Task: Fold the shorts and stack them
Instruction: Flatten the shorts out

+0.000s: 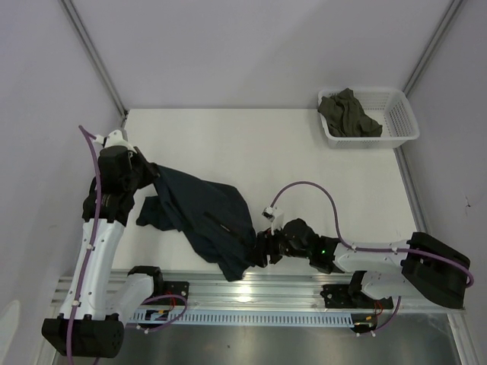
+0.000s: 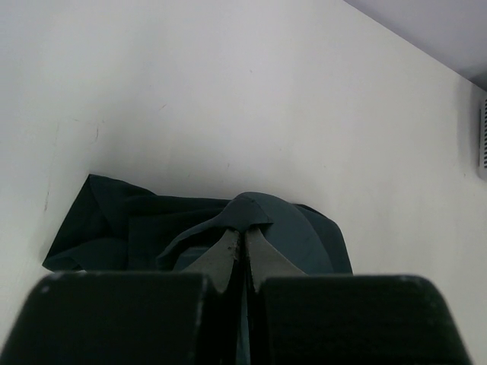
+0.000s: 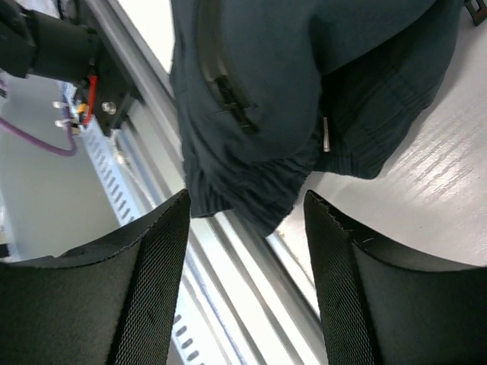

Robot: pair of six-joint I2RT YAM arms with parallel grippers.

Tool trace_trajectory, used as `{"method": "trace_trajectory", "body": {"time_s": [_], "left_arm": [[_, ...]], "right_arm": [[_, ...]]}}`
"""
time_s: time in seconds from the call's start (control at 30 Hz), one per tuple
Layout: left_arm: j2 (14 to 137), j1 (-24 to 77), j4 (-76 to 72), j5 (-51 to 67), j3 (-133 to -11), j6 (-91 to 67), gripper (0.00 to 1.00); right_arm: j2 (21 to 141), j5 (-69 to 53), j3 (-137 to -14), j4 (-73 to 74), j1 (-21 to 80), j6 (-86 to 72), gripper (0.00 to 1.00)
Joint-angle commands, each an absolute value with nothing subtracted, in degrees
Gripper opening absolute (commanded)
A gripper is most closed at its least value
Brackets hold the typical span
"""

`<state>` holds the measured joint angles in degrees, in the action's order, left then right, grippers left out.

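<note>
Dark teal-navy shorts (image 1: 202, 217) lie crumpled on the white desk (image 1: 304, 160), just beyond the aluminium rail (image 1: 304, 287) that runs along its near edge. One end of them droops over that rail, and the other end stretches away from it toward the left arm.

The left claw (image 1: 156, 179) sits well back from the rail. It is pinched tight on a raised fold of the shorts. In the left wrist view its fingers (image 2: 224, 255) meet on a peak of cloth, with the remaining fabric heaped on the desk beneath.

The right claw (image 1: 256, 251) is low and right beside the rail, at the drooping end. Its two fingers (image 3: 152, 281) stand wide apart and hold nothing. The gathered elastic waistband (image 3: 243, 186) bunches just ahead of them, in line with the gap and partly over the rail. Whether the tips touch the cloth cannot be told.

Far from the rail, at the desk's back right corner, a white basket (image 1: 399, 114) holds an olive-grey cloth (image 1: 348, 114).
</note>
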<state>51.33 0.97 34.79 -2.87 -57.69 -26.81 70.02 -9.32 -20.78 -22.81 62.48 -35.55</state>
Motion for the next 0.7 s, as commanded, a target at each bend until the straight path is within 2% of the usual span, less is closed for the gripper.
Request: {"method": "trace_trajectory", "body": {"time_s": [0.0,0.3,0.4,0.43,0.53,0.57,0.67], "left_arm": [[51.0,0.2,32.7,-2.8,-57.7,-24.9,0.0],[50.5,0.2,33.0,-2.7,-57.9,-24.4,0.0],[50.7,0.2,32.8,-2.3,-57.7,-24.5,0.0],[50.7,0.2,32.8,-2.2,-57.7,-24.4,0.0],[51.1,0.2,33.0,-2.4,-58.1,-24.3,0.0],[51.2,0.2,33.0,-2.5,-58.1,-24.3,0.0],[51.8,-1.5,33.0,-2.0,-59.6,-24.3,0.0]], "right_arm": [[73.5,-8.1,-22.1,-27.3,62.1,-33.8,0.63],[84.9,-7.6,-26.8,-31.3,62.3,-31.6,0.62],[88.1,-7.8,-29.2,-31.4,63.4,-31.4,0.45],[88.4,-7.6,-29.5,-31.4,63.8,-31.2,0.32],[86.1,-4.8,-30.6,-27.4,65.0,-30.6,0.05],[85.1,-3.5,-31.2,-25.6,65.3,-30.0,0.01],[79.3,2.5,-32.2,-16.8,65.4,-28.7,0.0]]}}
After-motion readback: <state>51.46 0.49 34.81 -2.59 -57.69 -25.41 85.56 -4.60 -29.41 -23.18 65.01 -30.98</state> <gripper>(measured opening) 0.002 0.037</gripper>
